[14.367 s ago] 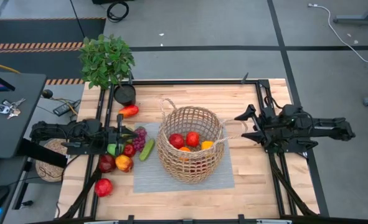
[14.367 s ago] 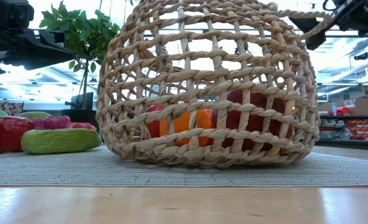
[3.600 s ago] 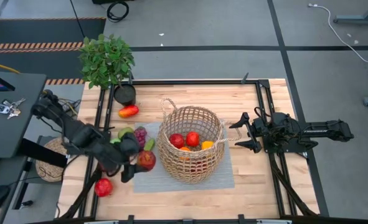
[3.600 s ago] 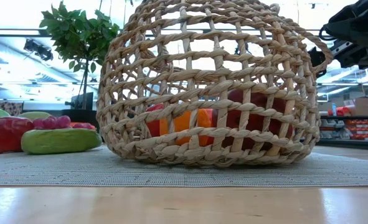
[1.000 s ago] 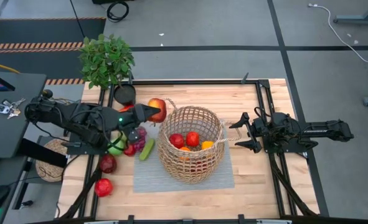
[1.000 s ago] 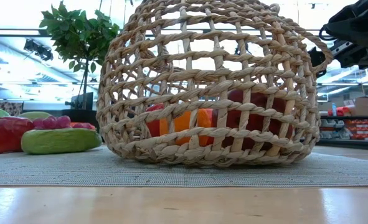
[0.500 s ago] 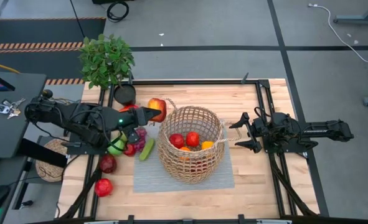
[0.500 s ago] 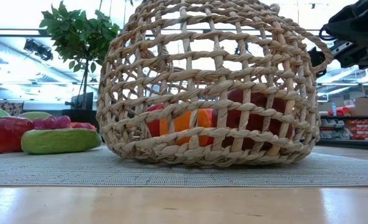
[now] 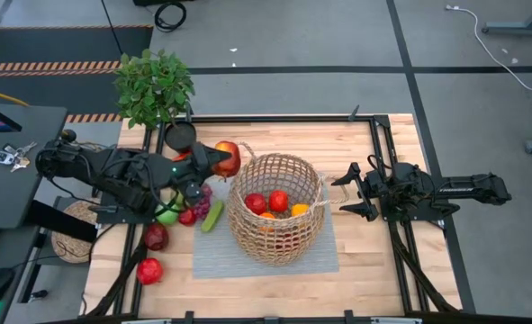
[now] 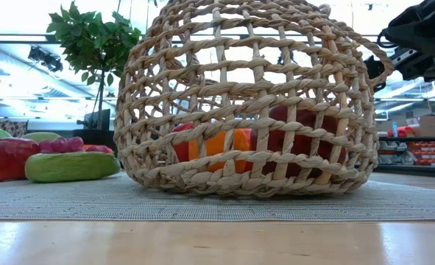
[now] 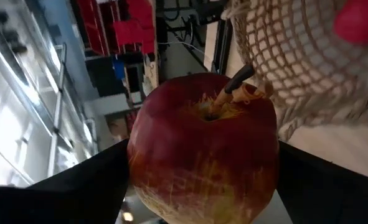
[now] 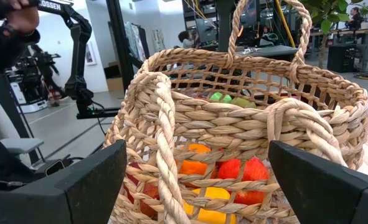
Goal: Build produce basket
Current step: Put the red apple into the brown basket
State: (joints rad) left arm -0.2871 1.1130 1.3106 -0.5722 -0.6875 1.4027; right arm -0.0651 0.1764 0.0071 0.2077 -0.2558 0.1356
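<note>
The tan wicker basket stands on a grey mat and holds red, orange and yellow produce. My left gripper holds a red apple in the air by the basket's far-left rim. More produce lies on the table's left: green apple, grapes, cucumber, two red apples. My right gripper is open, its fingers either side of the basket's right handle, touching nothing. My left gripper pinches the apple's two opposite sides between its fingers. The fingers come from the table's left, slanting a little downward. The apple is lifted clear of the table, tilted, its stem pointing toward the basket.
A potted leafy plant in a black pot stands at the far left corner. A red-orange pepper lies partly under my left arm. In the low view the cucumber and a red apple lie left of the basket.
My left gripper has risen and moved sideways, and the apple has come with it, now held clear beside the basket's rim.
</note>
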